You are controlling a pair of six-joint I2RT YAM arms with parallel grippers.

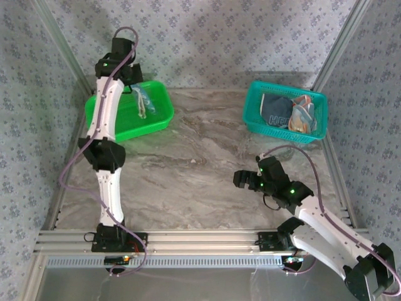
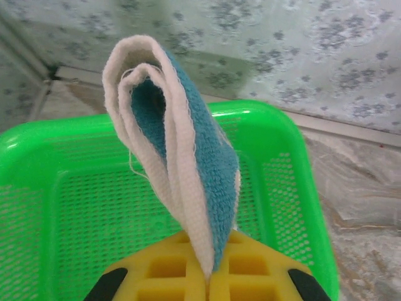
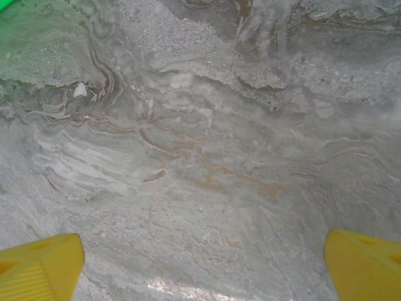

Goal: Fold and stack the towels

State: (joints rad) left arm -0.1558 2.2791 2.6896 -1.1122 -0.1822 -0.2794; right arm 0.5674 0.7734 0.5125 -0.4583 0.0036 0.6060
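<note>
Towel (image 2: 188,157), blue-green pile with a white back, doubled over into a narrow bundle, pinched at one end by the left fingers (image 2: 163,269). Fingers are together and clamped on it. The rest of the cloth runs straight out from the tips, so the long axis follows the way the fingers point. In the top view it dangles down from the left arm at the far left of the bench (image 1: 200,157).

Key relation: the towel hangs directly over the green basket (image 2: 288,144), inside the rim line and nearer the far wall than the near one. Cannot tell if its free end touches the mesh floor. The mesh seen past the cloth is bare, so this looks like the first piece of the stack. My read is that it gets lowered and let go here, with only a short drop needed. The risk I see is that the bundle is loose, the layers gape at the free end, and it may flop open on release.

Other towels (image 1: 285,111), a crumpled dark and pale heap, sit in the blue-green basket (image 1: 254,110) at the far right, well apart from the held one.

Right fingers (image 3: 37,263) are wide apart, holding and touching nothing, over bare bench at mid-right. The right arm is much nearer that heap, which lies ahead of its fingers towards the far edge. The left arm is the only one near the green basket. Likely the right takes the next pickup, but that is a guess.
</note>
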